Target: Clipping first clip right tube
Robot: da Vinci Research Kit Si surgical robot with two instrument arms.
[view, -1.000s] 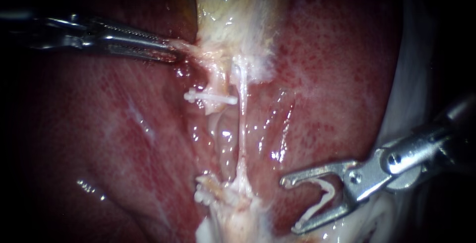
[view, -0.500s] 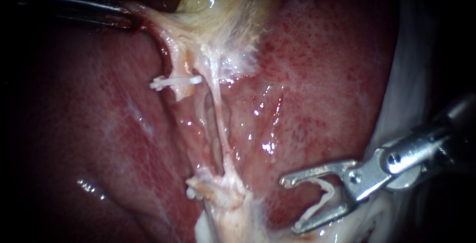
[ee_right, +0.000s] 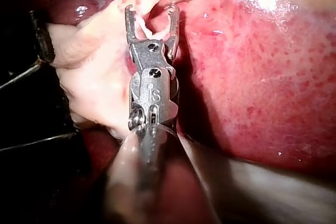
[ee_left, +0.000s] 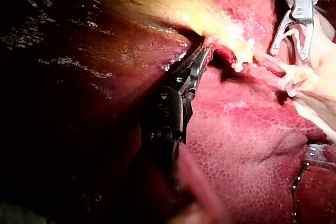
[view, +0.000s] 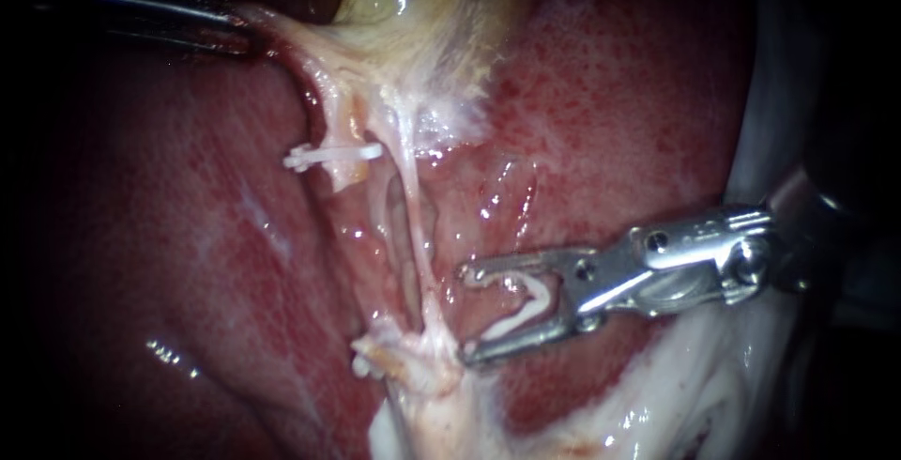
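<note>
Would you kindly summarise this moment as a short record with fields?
Left instrument: jaws shut on the gallbladder edge, tissue taut
Right instrument: jaws wide apart, holding a loaded clip, tips just beside the right tube
Right tube: thin, stretched, bare of clips
Placed clip: on tissue left of the right tube
Liver: under everything, wet
</note>
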